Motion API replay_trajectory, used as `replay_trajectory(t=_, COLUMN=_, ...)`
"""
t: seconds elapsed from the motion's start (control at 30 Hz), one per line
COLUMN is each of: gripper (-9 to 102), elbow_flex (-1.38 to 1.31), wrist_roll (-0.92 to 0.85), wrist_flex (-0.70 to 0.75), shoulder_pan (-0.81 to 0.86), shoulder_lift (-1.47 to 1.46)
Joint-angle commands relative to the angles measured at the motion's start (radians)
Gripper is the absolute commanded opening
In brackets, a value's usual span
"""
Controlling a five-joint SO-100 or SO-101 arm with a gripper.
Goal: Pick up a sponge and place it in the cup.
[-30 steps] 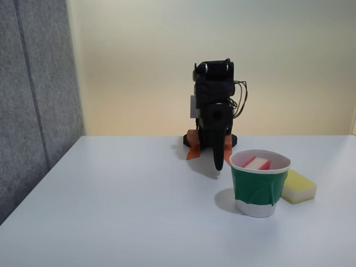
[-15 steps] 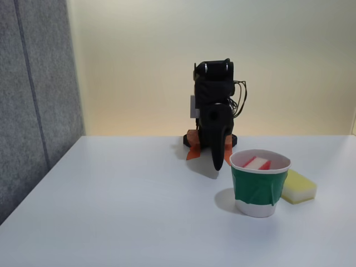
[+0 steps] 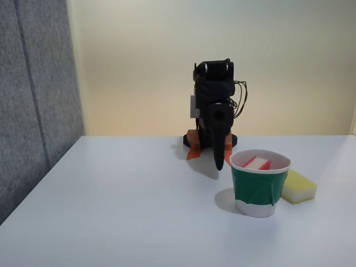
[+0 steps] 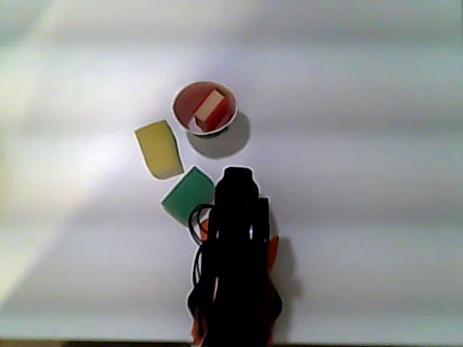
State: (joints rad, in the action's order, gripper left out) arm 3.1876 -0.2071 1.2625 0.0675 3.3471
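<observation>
— Trouble from here looks slight to us: the sponge already lies inside the cup, tilted against its wall. If the arm swung out, the gripper, hanging just behind the rim, might tip the cup.

— We agree. Are its fingers apart?

— We cannot tell; they read as one dark point.

— Our count, then?

— One cup, one red-and-white sponge, one yellow sponge, one green sponge, one arm.

The small red block sponge with a cream-white middle is lying tilted inside the cup. The green-banded white paper cup is standing upright on the table.
</observation>
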Motion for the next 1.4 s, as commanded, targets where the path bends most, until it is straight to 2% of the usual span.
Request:
replay_trajectory(t=0.0, gripper=0, elbow_flex=0.046, wrist_roll=-0.032, wrist_flex=-0.006, shoulder_pan=0.003, shoulder_lift=0.02)
replay_trajectory(t=0.17, gripper=0, elbow_flex=0.046, wrist_roll=-0.006, wrist_flex=-0.005, shoulder_pan=-0.008, shoulder_lift=0.02)
replay_trajectory(t=0.3, gripper=0, elbow_flex=0.046, wrist_roll=0.285, wrist_flex=0.021, shoulder_pan=-0.006, shoulder_lift=0.02)
replay_trajectory(t=0.4, gripper=0, elbow_flex=0.046, wrist_roll=0.224, wrist_flex=0.026, shoulder_pan=-0.005, shoulder_lift=0.02)
replay_trajectory(t=1.37, gripper=0, elbow_flex=0.046, wrist_roll=0.227, wrist_flex=0.026, shoulder_pan=-0.005, shoulder_lift=0.02)
